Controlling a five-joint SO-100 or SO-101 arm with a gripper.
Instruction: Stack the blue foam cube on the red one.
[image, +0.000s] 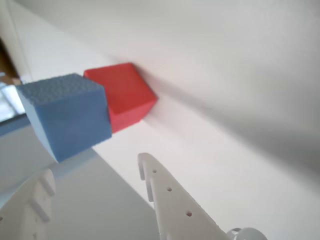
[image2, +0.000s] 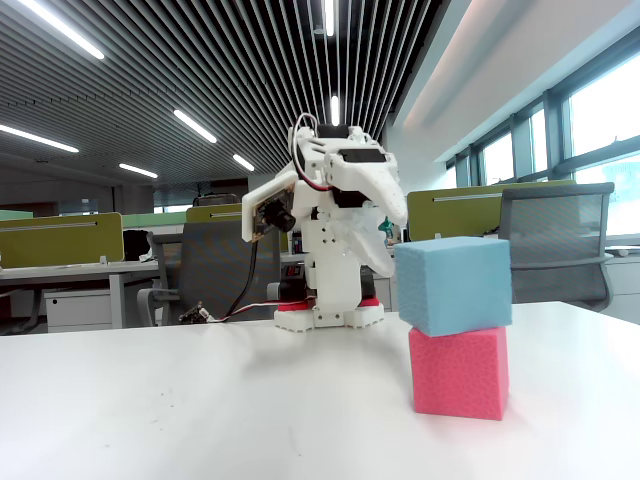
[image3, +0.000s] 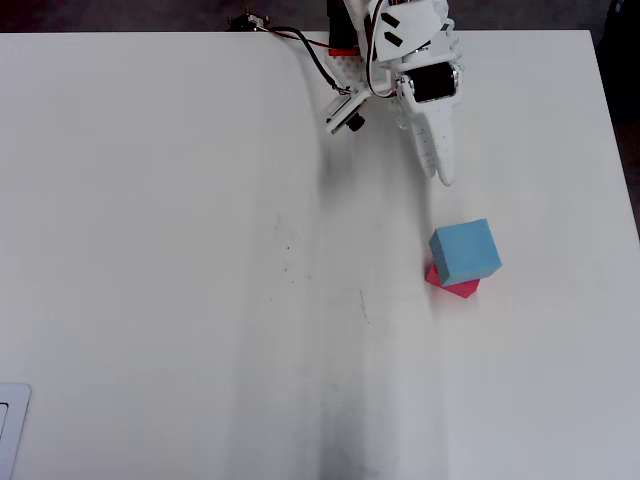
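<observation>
The light-blue foam cube sits skewed atop the pink-red foam cube; the white gripper, released and empty, hangs clear at the table's far side, so stacking looks finished and only parking remains.

No readable text, label, brand, number or sign shows in any view; nothing legible anywhere.

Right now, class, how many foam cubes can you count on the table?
2. The blue foam cube sits on top of the red one, slightly twisted, near the table's right side in the overhead view. None appears hidden.
</observation>
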